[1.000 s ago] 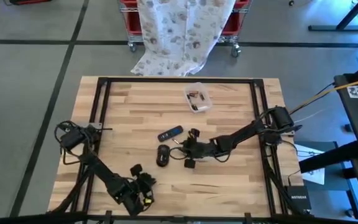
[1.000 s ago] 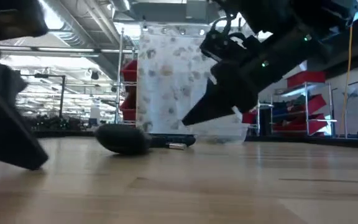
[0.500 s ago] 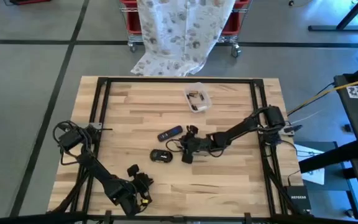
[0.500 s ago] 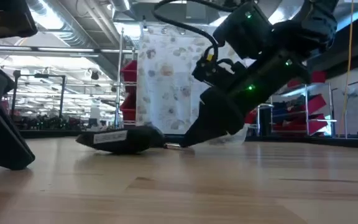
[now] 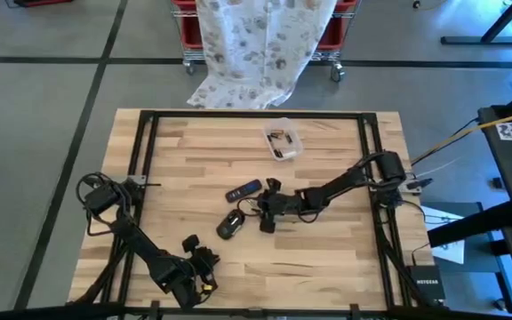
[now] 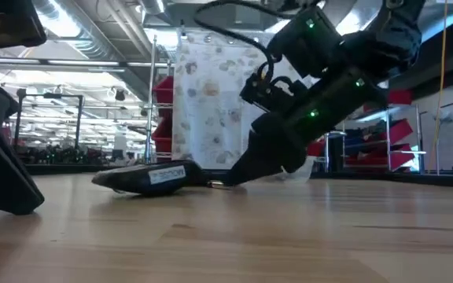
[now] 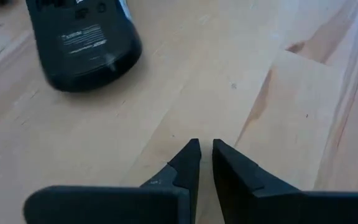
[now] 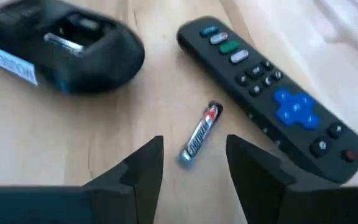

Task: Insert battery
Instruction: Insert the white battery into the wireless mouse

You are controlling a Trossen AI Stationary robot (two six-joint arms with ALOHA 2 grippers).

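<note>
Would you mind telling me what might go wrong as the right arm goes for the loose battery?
The battery lies loose between the mouse and the remote; it may roll as the right gripper closes its open jaws. A jaw could also catch the nearby remote. The mouse, lying underside up, may slide during insertion.

Just ahead of the right end effector [image 8: 191,171] lie one battery [image 8: 201,132], one remote [image 8: 268,100] and one mouse [image 8: 61,51]. One clear tub [image 5: 284,140] sits farther off on the worktop [image 5: 327,258].

Right gripper [image 8: 191,162] low over the surface at centre, jaws spread, arm stretched in from the right. Left gripper [image 7: 205,155] near the front edge, jaws nearly closed.
</note>
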